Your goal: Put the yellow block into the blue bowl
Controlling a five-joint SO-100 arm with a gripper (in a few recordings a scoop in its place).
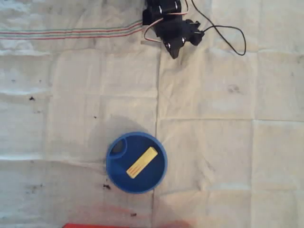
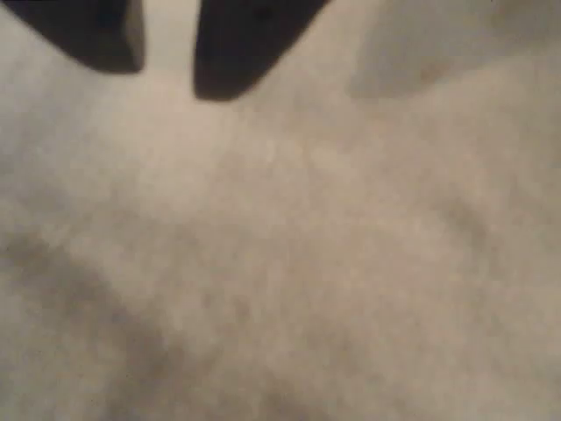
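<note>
My gripper (image 2: 166,70), jaws shut and empty, sits near the cloth's (image 1: 228,142) top edge; yellow block (image 1: 141,162) lies inside blue bowl (image 1: 114,166), so only a stray sweep could tip it.

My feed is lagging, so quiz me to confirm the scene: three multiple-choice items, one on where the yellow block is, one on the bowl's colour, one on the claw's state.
1. Where is the yellow block?
A. on the cloth beside the bowl
B. inside the bowl
C. between the claw's fingers

2. What colour is the bowl?
A. blue
B. red
C. green

3. What is the state of the claw?
A. shut on the block
B. shut on the bowl's rim
C. shut, holding nothing

Answers:
1 B: the overhead view shows the block lying diagonally on the bowl's floor.
2 A: its rim and inside are bright blue.
3 C: the wrist view shows nothing held between the dark fingers with bare white cloth behind.
</note>
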